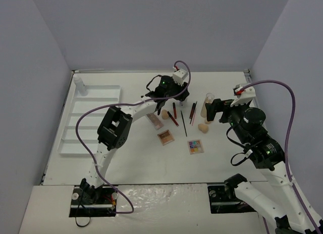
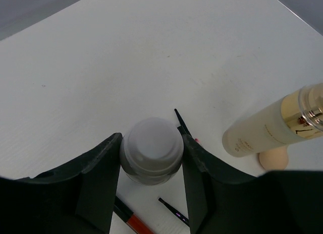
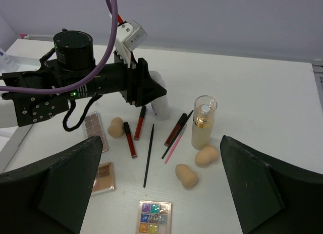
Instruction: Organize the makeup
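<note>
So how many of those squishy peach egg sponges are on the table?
3. The left sponge lies beside the brown palette; the second sponge sits beside the amber bottle; the third sponge lies in front of it. The left arm may hide more.

Tabletop from above: white slotted plastic tray [image 1: 91, 124] at L, clear white-capped plastic bottle [image 1: 79, 84] upright at its far-L corner. Cluster mid-table, R of tray: second clear white-capped plastic bottle [image 3: 160, 107] upright at far side, btwn fingers of left gripper [image 2: 151, 156]. Amber glass bottle [image 1: 207, 105] upright to its R. Thin red and black pencils and brushes [image 3: 149, 154] lie btwn the two. Peach egg-shaped foam sponge [image 1: 164, 114] lies L of the pencils, two more sponges [image 1: 203, 128] just on near side of amber bottle. Three flat square eyeshadow palettes [image 1: 165, 137] lie nearest, strung L to R.
</note>
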